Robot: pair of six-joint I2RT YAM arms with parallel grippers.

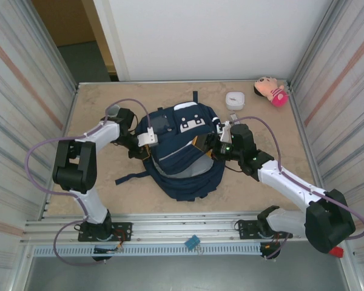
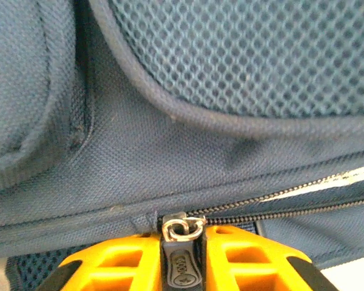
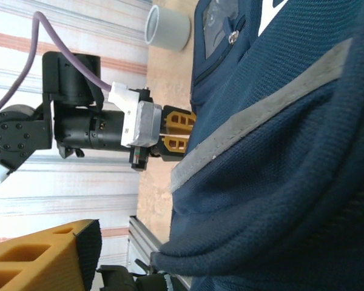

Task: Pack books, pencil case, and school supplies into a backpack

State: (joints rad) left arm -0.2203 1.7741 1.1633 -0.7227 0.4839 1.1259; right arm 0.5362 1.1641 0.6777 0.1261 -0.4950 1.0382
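The navy backpack (image 1: 182, 157) lies in the middle of the table, with white patches on its top. My left gripper (image 1: 147, 143) is at the bag's left side. Its orange fingers (image 2: 121, 267) are shut on the black zip pull (image 2: 182, 270), just below the metal slider (image 2: 182, 227). My right gripper (image 1: 217, 143) is at the bag's right side. One orange finger (image 3: 42, 257) stands far out, clear of the blue fabric (image 3: 279, 182); the fabric hides the other. The books, pencil case and school supplies are hidden.
A grey cup (image 1: 113, 110) stands behind the left gripper. A white rounded box (image 1: 235, 100) and a pink plush toy (image 1: 272, 91) lie at the back right. Striped walls close in both sides, and a rail (image 1: 188, 230) runs along the near edge.
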